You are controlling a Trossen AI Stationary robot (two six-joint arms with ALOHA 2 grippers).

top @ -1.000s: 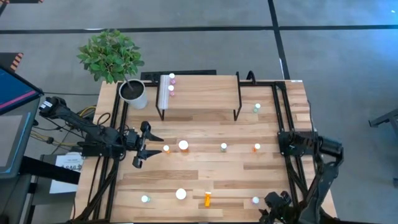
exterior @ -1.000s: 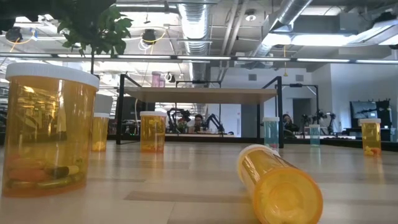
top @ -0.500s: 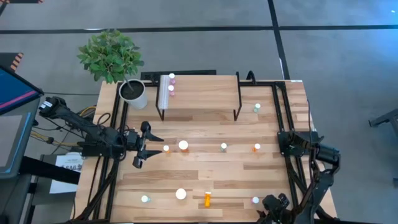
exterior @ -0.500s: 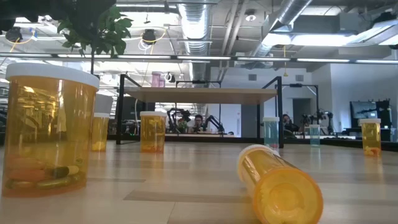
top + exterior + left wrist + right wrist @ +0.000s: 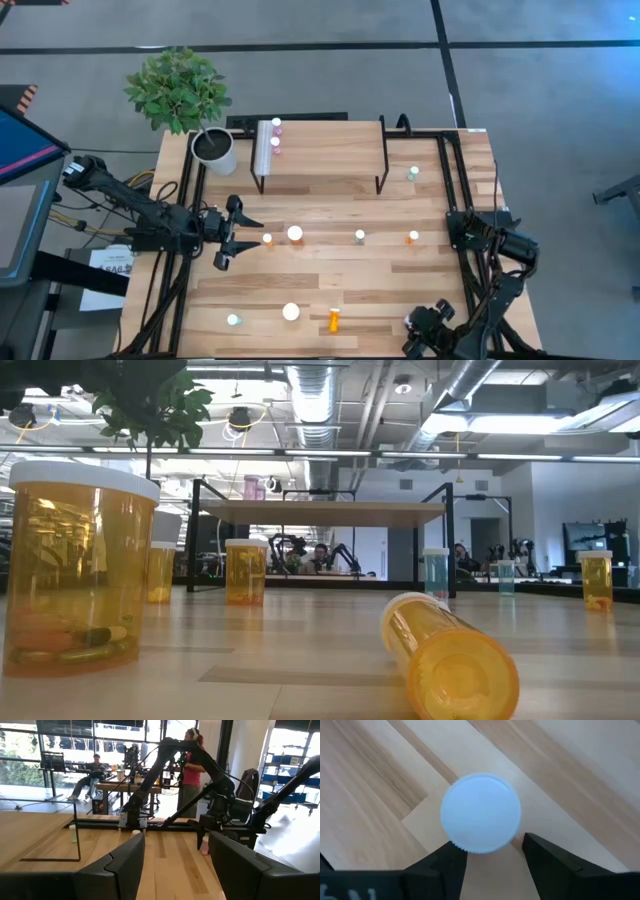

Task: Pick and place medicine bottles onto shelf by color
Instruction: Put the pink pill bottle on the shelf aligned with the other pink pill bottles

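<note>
Small bottles with pale caps stand scattered on the table: teal point(image 5: 360, 237), orange point(image 5: 413, 237) and others. One orange bottle lies on its side point(image 5: 333, 320). Two pink bottles point(image 5: 277, 134) stand on the shelf point(image 5: 325, 150) at its left end. My right gripper point(image 5: 418, 325) is open at the near right, pointing down. Its fingers point(image 5: 447, 862) stand on either side of a small bottle's pale cap point(image 5: 481, 812), seen from above. My left gripper point(image 5: 232, 238) is open and empty at the table's left, just left of an orange bottle point(image 5: 267, 240).
A white plant pot point(image 5: 216, 150) stands at the far left beside the shelf. Two larger orange bottles with wide white caps stand mid-table point(image 5: 295, 234) and near the front point(image 5: 291, 312). Black frame rails point(image 5: 455, 190) run along both table sides.
My right gripper has moved slightly left and down at the near right, until it stands over the small bottle there, which it now covers in the high view. The bottles have kept their places.
</note>
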